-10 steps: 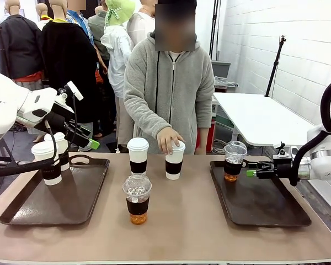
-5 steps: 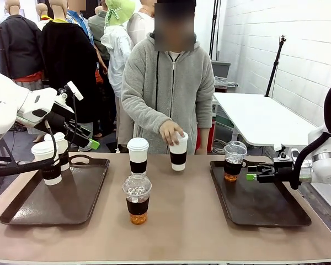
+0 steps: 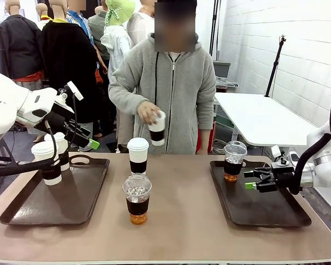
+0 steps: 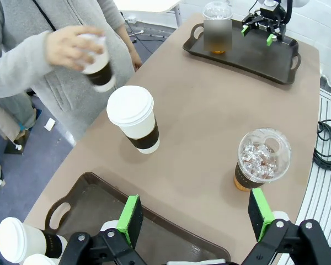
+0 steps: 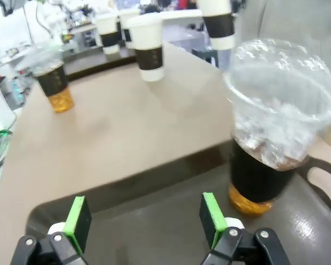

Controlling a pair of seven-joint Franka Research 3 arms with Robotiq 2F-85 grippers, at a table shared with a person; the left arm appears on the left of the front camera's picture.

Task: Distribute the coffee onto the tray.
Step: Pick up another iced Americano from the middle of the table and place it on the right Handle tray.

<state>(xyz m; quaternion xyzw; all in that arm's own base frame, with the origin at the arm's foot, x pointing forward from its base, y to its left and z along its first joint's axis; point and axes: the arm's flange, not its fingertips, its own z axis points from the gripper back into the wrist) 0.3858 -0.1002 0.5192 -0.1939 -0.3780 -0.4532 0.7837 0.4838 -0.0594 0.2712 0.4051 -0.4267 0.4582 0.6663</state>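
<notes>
A clear dome-lidded cup (image 3: pixel 235 160) (image 5: pixel 272 132) stands at the far left of the right tray (image 3: pixel 276 212) (image 5: pixel 154 226). My right gripper (image 3: pixel 250 180) (image 5: pixel 146 218) hovers open beside it, apart from it and holding nothing. A white cup (image 3: pixel 137 155) (image 4: pixel 135 118) and a second clear cup (image 3: pixel 137 199) (image 4: pixel 262 165) stand mid-table. The person's hand holds another white cup (image 3: pixel 157 130) (image 4: pixel 99 63) in the air. Two white cups (image 3: pixel 48 162) stand on the left tray (image 3: pixel 71 204). My left gripper (image 3: pixel 85 139) (image 4: pixel 196 216) hangs open above that tray.
The person stands at the table's far edge, behind the middle. Bare tabletop (image 3: pixel 182 221) lies between the two trays. The right tray's near half is bare. A white side table (image 3: pixel 259 118) stands behind on the right.
The person lifted the white cup off the table and carried it up and to the left. My right gripper moved toward the table's near side and drew back from the clear cup. The left arm stayed put.
</notes>
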